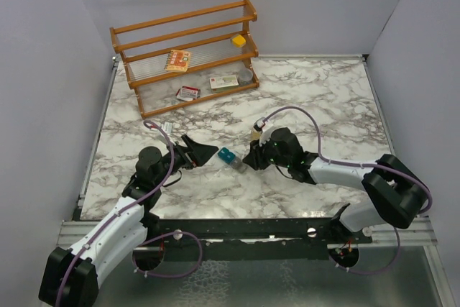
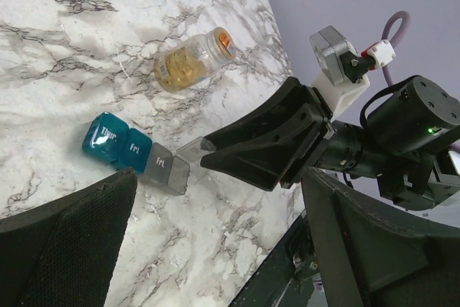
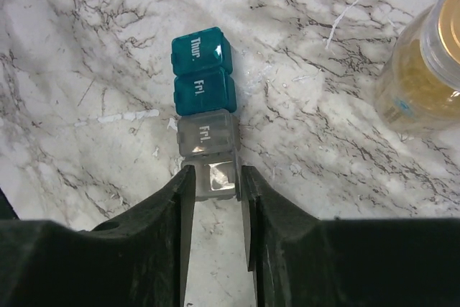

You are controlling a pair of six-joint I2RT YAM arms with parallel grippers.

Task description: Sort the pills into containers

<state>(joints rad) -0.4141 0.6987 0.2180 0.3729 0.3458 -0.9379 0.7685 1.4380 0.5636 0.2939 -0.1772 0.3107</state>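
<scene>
— Well, from above, where do we find the strip (image 1: 228,156)?

— On the marble table (image 1: 323,106), midway between our two arms and well clear of the rack (image 1: 183,17) at the back. The right gripper (image 1: 248,162) is up against its grey end. The left gripper (image 1: 201,147) sits a little way off on the teal side with its fingers spread wide, holding nothing.

— And through the left wrist?

— We see the strip lying flat with its teal cells nearest us. The right fingers come in at the far grey end. A jar (image 2: 188,61) of yellowish contents, probably the pills, stands upright beyond.

— Then the right wrist?

— The strip's long axis runs straight away from our fingers (image 3: 180,206), grey end cell (image 3: 215,177) near and teal cells (image 3: 203,70) far. Our two tips flank that end cell closely, one on each side. We cannot tell whether they pinch it or only stand against it.

— So which arm do we reckon on?

— The right arm is already at the strip, so we judge it should steady the strip. The next move turns on that end-on line between fingers and strip.
</scene>
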